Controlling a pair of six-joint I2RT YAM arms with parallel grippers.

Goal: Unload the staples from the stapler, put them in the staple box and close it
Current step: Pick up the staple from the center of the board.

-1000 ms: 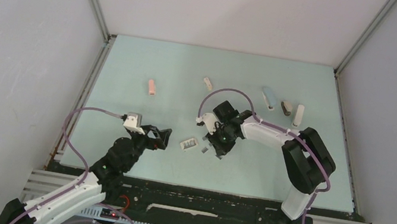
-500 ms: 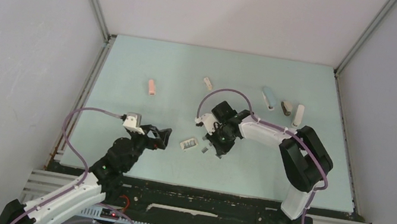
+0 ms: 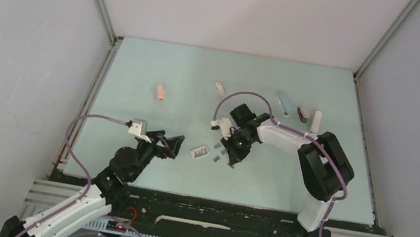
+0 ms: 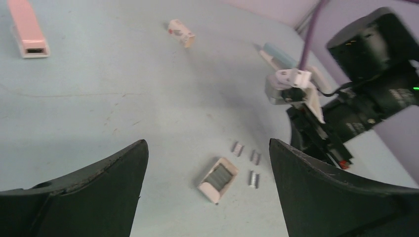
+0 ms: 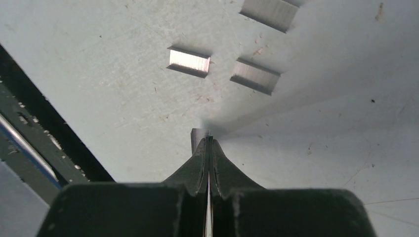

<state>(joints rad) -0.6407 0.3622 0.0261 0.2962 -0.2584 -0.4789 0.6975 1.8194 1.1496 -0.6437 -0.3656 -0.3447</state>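
Moved: the right gripper has drawn its jaws shut over the last second; the left arm has barely shifted.
Landmark: a small white open rectangular tray with a grey block in it lies flat on the pale mint table top.
Right jaws: they are pressed tight together just right of the tray, tip down at the table. They appear to nip the end of a fourth staple strip, short and grey, which pokes out past the fingertips.
Left gripper: it hangs just left of the tray, above the table, with its jaws spread wide and clear of everything. In its wrist view the tray sits in the gap between the two dark fingers.
Staples: three short grey metallic rectangular staple strips lie flat on the table just right of the tray, between it and the right gripper. They are near one another but apart.
Pink stapler: a small pink oblong plastic stapler lies well beyond the tray to the left.
Cream piece: a small cream stubby object lies well beyond the tray; I cannot tell what it is.
Beyond the tray, to the right: a pale blue oblong stapler, a small dark brown stapler and a slim white stapler lie in a loose row, well apart from the tray.
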